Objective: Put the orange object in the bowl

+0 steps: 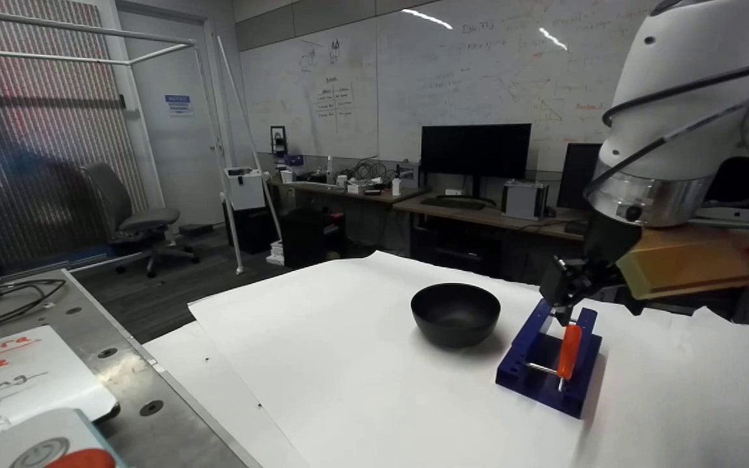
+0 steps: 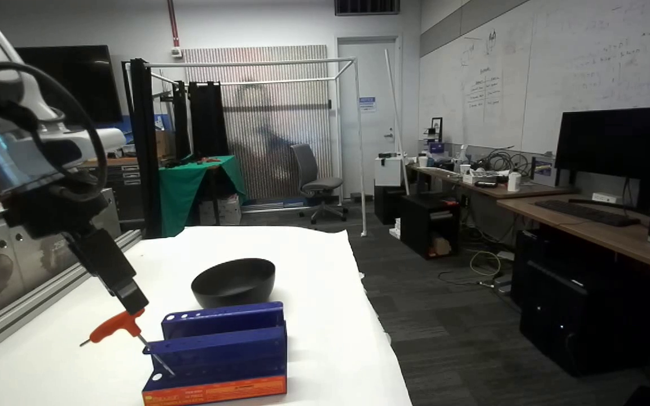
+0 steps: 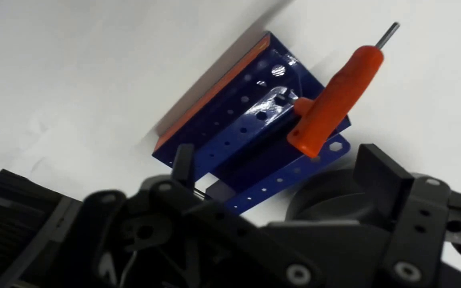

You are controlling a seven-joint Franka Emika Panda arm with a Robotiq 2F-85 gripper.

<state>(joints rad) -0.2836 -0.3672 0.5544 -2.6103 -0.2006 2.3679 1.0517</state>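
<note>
end effector (image 3: 281, 168): low in the wrist view, spread wide apart, clamped on nothing; likely to miss or twist if closed off-centre, from poor alignment
key (image 3: 336, 100): orange, upper right of that view, ungripped; apparently lodged in the stand (image 2: 218, 358)
shank (image 2: 156, 355): liable to snag if lifted at a slant
stand: blue, then likely to drag along
bowl (image 1: 452, 333): black, right of centre in an exterior view, near enough to be shoved too
</note>
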